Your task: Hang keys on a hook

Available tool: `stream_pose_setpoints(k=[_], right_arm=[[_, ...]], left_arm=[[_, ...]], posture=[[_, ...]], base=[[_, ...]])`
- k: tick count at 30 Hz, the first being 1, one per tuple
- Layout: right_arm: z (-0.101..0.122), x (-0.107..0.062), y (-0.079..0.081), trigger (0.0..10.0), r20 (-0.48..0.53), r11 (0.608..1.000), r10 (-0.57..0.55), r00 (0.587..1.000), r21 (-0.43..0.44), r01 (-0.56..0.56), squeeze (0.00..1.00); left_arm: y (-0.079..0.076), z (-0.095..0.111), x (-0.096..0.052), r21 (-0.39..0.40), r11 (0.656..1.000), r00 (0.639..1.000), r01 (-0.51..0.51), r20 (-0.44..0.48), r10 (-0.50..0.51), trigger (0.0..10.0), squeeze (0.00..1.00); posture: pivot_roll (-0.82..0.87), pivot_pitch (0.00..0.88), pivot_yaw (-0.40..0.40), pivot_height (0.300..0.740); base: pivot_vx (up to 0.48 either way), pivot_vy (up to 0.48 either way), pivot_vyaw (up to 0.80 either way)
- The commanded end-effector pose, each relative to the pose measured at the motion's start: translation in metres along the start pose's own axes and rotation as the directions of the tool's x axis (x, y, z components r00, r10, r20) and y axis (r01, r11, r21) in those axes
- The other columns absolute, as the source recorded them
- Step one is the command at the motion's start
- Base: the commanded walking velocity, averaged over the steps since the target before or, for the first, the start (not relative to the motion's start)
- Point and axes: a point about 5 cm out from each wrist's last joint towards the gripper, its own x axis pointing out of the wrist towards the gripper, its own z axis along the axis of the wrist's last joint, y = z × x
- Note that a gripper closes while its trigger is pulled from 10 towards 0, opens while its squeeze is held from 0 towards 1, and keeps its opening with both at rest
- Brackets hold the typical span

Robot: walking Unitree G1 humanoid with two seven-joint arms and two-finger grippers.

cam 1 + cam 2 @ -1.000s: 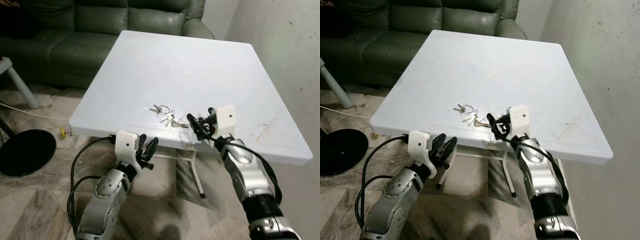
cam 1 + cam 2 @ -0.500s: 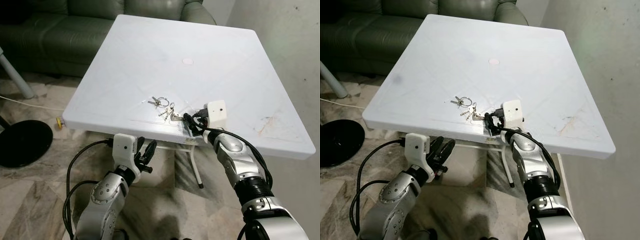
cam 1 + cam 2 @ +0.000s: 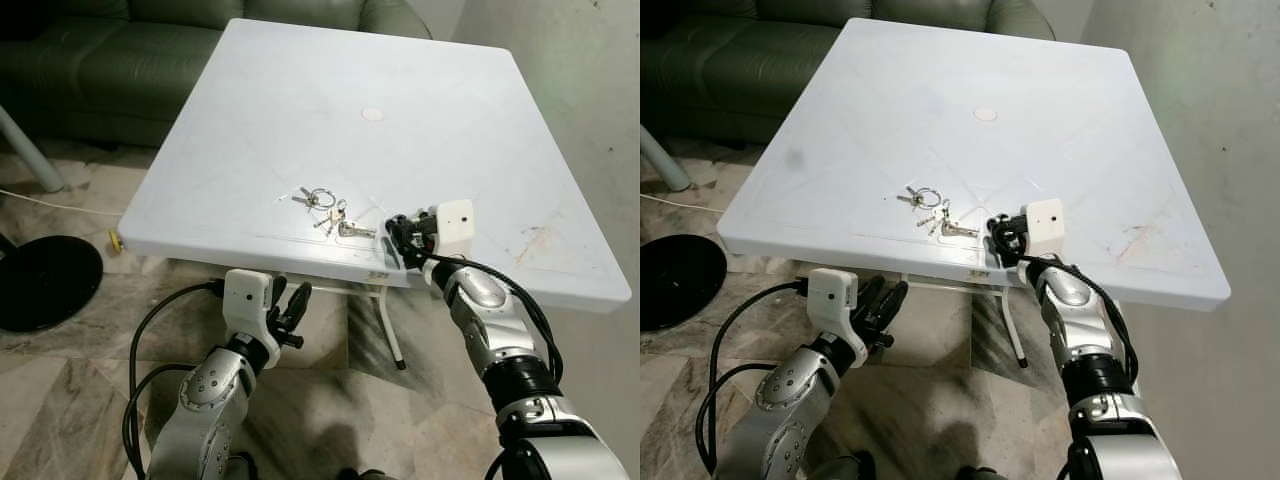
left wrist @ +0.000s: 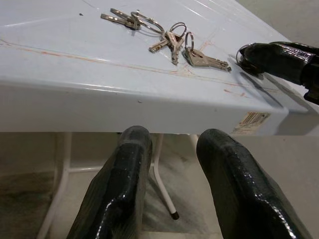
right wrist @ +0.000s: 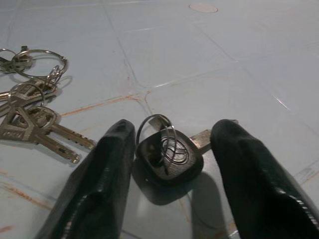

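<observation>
Right tool point(image 5: 169, 164) now lowered onto surface point(image 3: 300, 110), fingers apart around black key point(image 5: 168, 154), right of keys point(image 3: 325, 210), left tool point(image 3: 282, 310) apart below near edge.

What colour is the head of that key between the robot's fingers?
Black, on the key with a silver ring through it; the right wrist view shows it best.

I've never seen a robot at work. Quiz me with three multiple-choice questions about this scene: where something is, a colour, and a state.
1. Where do the silver keys on rings lie?
A. on the white square table
B. on the floor
C. on the sofa

2. What colour is the leather sofa?
A. red
B. dark green
C. white

3. How do the right gripper jaws stand?
A. shut tight, holding nothing
B. open around the black-headed key
C. holding a cup

Answers: 1 A, the keys rest on the tabletop; 2 B, its cushions are green; 3 B, a finger shows on each side of the key.
</observation>
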Motion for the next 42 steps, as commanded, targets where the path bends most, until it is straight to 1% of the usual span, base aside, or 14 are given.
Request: stream_pose_setpoints(k=[1, 14, 20, 24, 32, 34, 39, 40, 41, 42], right_arm=[[-0.0048, -0.0039, -0.0073, 0.0, -0.007, 1.0, -0.021, 1.0, 0.0, 0.021, 0.0], [-0.0046, -0.0045, -0.0077, 0.0, -0.004, 1.0, -0.005, 1.0, -0.015, 0.005, 0.0], [-0.0037, -0.0044, -0.0064, 0.0, -0.007, 0.999, 0.022, 1.0, -0.03, -0.022, 0.0], [-0.0033, -0.0053, -0.0072, 0.0, -0.014, 0.997, 0.038, 0.999, -0.06, -0.039, 0.0], [-0.0031, -0.0057, -0.0081, 0.0, -0.029, 0.995, 0.061, 0.998, -0.076, -0.064, 0.0], [-0.0025, -0.0062, -0.0081, 0.0, -0.022, 0.993, 0.064, 0.998, -0.095, -0.065, 0.0], [-0.0031, -0.0075, -0.0077, 0.0, -0.027, 0.992, 0.078, 0.997, -0.093, -0.081, 0.0], [-0.0017, -0.0075, -0.0073, 0.8, -0.012, 0.994, 0.075, 0.997, -0.074, -0.076, 0.0], [-0.0003, -0.0075, -0.0065, 2.7, 0.001, 0.995, 0.08, 0.997, -0.055, -0.08, 0.0], [0.002, -0.0074, -0.0054, 8.3, 0.019, 0.996, 0.089, 0.996, -0.028, -0.089, 0.0]], left_arm=[[-0.003, 0.0022, 0.0005, 0.0, 1.0, 1.0, 0.007, 0.002, -0.007, 10.0, 0.0], [-0.0025, 0.0026, 0.001, 0.0, 1.0, 1.0, 0.002, 0.002, -0.002, 10.0, 0.0], [-0.0025, 0.0024, 0.0012, -0.002, 1.0, 1.0, 0.0, 0.002, 0.0, 10.0, 0.0], [-0.0019, 0.003, 0.001, -0.004, 1.0, 1.0, -0.005, 0.003, 0.005, 10.0, 0.0], [-0.0017, 0.003, 0.0005, -0.007, 1.0, 1.0, -0.01, 0.005, 0.01, 10.0, 0.0], [-0.0015, 0.0031, 0.0007, -0.008, 1.0, 1.0, -0.012, 0.006, 0.012, 10.0, 0.0], [-0.0006, 0.0035, 0.0007, -0.007, 1.0, 1.0, -0.017, 0.007, 0.017, 10.0, 0.0], [-0.0002, 0.0034, 0.0007, -0.007, 1.0, 1.0, -0.018, 0.007, 0.018, 10.0, 0.0], [0.0, 0.0033, 0.0007, -0.008, 1.0, 1.0, -0.019, 0.007, 0.019, 10.0, 0.0], [0.0003, 0.0032, 0.0009, -0.009, 1.0, 1.0, -0.02, 0.007, 0.02, 10.0, 0.0]], posture=[[0.15, 0.189, -0.09, 0.736], [0.16, 0.191, -0.093, 0.736], [0.16, 0.193, -0.095, 0.736], [0.16, 0.195, -0.098, 0.736], [0.16, 0.195, -0.101, 0.736], [0.16, 0.195, -0.102, 0.736], [0.16, 0.195, -0.102, 0.736], [0.16, 0.191, -0.102, 0.736], [0.16, 0.191, -0.102, 0.736], [0.16, 0.188, -0.103, 0.736]], base=[[0.0, 0.0, 0.0], [0.0, 0.0, 0.0], [0.0, 0.0, 0.0], [0.0, 0.0, 0.0], [0.0, 0.0, 0.0], [0.0, 0.0, 0.0], [0.0, 0.0, 0.0], [0.0, 0.0, 0.0], [0.0, 0.0, 0.0], [0.0, 0.0, 0.0]])
